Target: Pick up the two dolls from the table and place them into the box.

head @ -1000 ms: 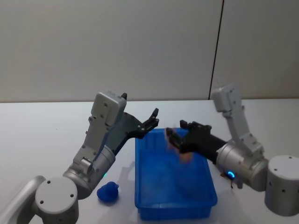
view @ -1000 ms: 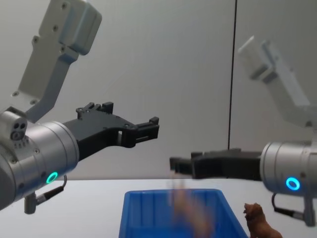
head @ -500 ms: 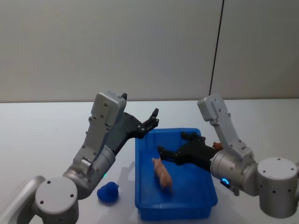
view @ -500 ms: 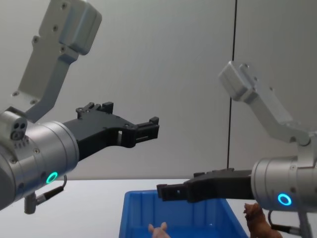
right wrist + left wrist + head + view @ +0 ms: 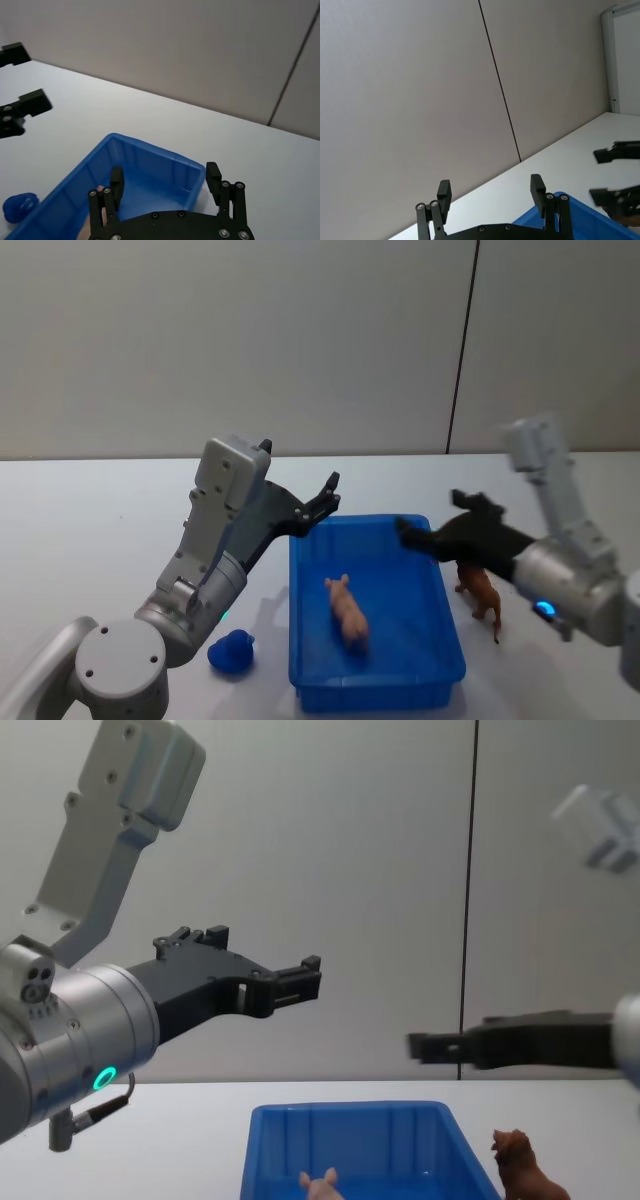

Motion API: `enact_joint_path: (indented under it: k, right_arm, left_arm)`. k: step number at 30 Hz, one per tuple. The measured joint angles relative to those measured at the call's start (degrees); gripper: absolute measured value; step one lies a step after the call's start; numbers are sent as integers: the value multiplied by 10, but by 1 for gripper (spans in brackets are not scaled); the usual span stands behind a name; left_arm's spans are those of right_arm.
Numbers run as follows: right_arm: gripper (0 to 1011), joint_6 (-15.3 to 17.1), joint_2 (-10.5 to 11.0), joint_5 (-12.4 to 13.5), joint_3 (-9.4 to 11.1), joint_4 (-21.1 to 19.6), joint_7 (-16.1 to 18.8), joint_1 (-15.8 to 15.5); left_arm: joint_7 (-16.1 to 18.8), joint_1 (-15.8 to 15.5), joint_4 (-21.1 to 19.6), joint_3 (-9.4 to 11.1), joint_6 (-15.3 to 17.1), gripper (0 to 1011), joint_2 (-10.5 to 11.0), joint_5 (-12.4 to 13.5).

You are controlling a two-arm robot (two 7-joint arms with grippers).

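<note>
With the pig (image 5: 347, 612) lying in the box (image 5: 299, 620), lower your right hand (image 5: 428, 515), spread and empty, squarely over the brown doll (image 5: 482, 592) on the counter (image 5: 100, 540) beside it (left hand (image 5: 332, 492) hovers spread too).

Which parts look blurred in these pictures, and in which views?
Head view: the right arm's upper link is blurred, the right hand slightly; the left hand and the pink pig doll are crisp. Chest view: that link is a pale smear at top right, while the left hand is crisp.
</note>
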Motion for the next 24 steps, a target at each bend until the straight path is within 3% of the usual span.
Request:
enact_joint_path:
  k: [5, 15, 24]
  right_arm:
    - [1001, 12, 23, 18, 19, -26, -11, -18]
    - [1001, 66, 68, 45, 44, -73, -21, -64]
    - [1001, 118, 90, 38, 48, -85, -30, -95]
  left_arm:
    - [0, 0, 0, 0, 0, 1001, 0, 0]
    - [0, 0, 0, 0, 0, 1001, 0, 0]
    - [0, 0, 0, 0, 0, 1001, 0, 0]
